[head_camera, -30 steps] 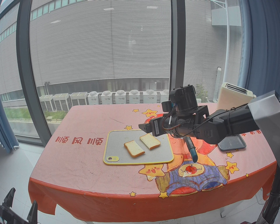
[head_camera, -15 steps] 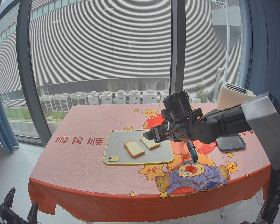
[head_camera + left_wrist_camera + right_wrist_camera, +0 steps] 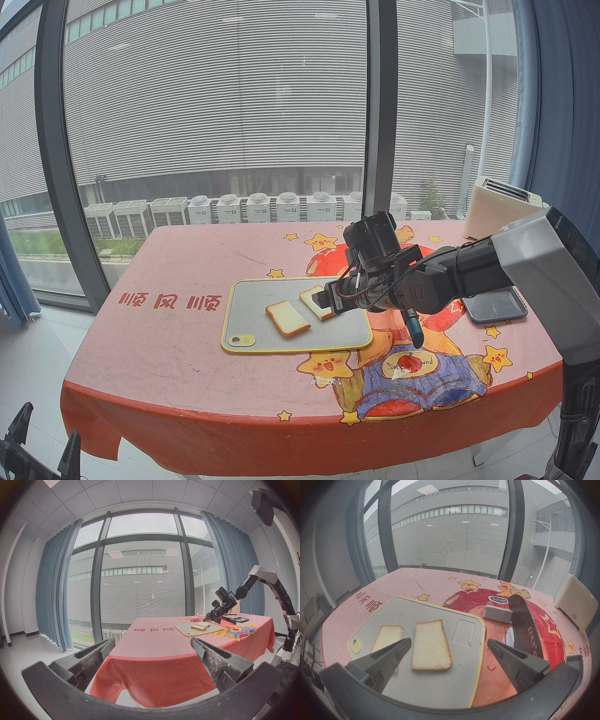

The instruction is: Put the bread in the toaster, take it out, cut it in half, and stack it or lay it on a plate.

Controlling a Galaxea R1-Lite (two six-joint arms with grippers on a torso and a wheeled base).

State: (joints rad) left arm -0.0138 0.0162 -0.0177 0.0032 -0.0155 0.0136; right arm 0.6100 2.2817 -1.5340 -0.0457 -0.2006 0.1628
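Toasting and cutting look done, and the step in hand appears to be lifting a piece towards the plate: two bread halves lie flat side by side on the cutting board (image 3: 250,309), a narrow gap between them, the left half (image 3: 287,318) in the open and the right half (image 3: 310,297) partly under the right gripper (image 3: 323,300). In the right wrist view that gripper's fingers stand wide apart with nothing between them but the right half below, one tip over the gap between the halves and the other out past the board's right edge; whether the tips touch the board I cannot tell, though they seem just above it. The knife (image 3: 412,327) rests on the table (image 3: 156,350) just beside the board's right edge, under the arm. The dark plate (image 3: 497,306) sits well apart to the right, near the toaster (image 3: 500,206). The left gripper (image 3: 153,641) hangs low, well away from the table, its fingers spread and empty. The next move, as I judge it, calls for lowering until the fingertips flank the right half's long sides, then closing gently, since a flat, soft piece may crumple or slip, and then carrying it over the knife to the plate without nudging the left half
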